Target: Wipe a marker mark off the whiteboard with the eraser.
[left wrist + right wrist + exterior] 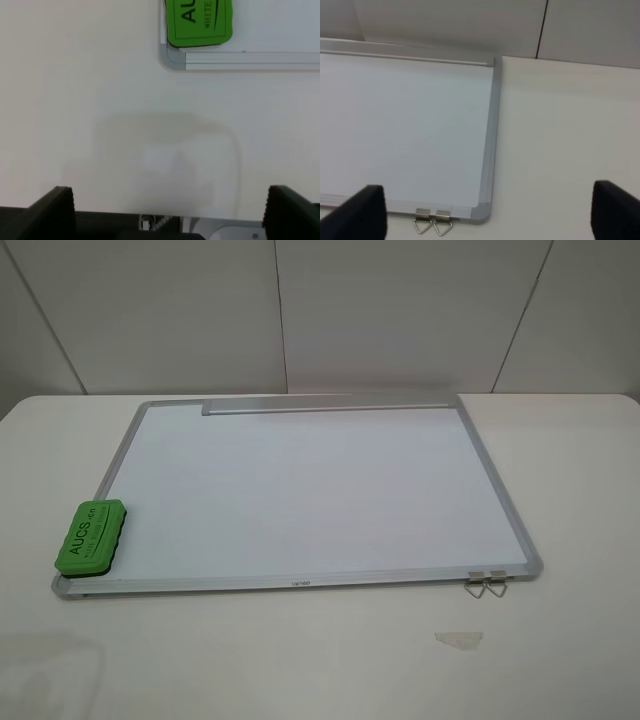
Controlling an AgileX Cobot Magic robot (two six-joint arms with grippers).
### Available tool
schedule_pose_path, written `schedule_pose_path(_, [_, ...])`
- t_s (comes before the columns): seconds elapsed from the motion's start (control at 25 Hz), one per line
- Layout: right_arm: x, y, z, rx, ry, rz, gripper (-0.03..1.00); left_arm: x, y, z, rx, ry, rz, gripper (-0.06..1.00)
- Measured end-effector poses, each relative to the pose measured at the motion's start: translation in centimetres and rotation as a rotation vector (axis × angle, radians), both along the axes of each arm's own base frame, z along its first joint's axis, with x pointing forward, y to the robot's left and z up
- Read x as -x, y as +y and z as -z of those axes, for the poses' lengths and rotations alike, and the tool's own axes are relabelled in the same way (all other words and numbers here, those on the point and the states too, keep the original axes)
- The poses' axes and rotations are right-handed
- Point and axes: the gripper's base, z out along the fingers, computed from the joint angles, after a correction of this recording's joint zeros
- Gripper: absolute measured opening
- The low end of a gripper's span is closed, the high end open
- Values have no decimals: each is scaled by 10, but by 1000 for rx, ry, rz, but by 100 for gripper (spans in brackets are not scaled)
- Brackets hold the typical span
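**Eraser parked on the board's near left corner, both claws wide and empty**

While the whiteboard (300, 490) lies flat on the white bench (560, 640), the green eraser (90, 536) sits on its near left corner, partly over the frame there, with its dark "AUCS" lettering facing up. From the high camera the board's white face looks clean; I can make out no marker mark on it, and my wrist views show none either, though a faint one could be too small to tell. A grey tray strip (330, 404) runs along the far edge of the board. Metal clips (486, 584) hang off the near frame close to the right corner, and a small pale scrap (458, 639) lies on the bench just in front of them.

My left claw (167, 210) hovers over bare bench near the corner where the eraser rests; its two dark fingers (52, 207) stand far apart at the edges of the wrist view, with nothing between them. The eraser (199, 22) and the rounded frame corner show beyond it, well apart from the fingertips.

My right claw (487, 215) is spread just as wide and holds nothing. Its wrist view looks over the board's right side (410, 125), the clips (432, 221) and the bench beside the frame.
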Motion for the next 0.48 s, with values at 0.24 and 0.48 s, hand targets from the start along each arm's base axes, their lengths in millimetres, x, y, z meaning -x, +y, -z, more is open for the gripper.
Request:
schedule_pose_path(0.24, [0,0,0,0,0,0,82,60,5,8,-4,-164,61,77])
schedule_pose_path(0.48, [0,0,0,0,0,0,82,91,5,17,18,-340,85,77])
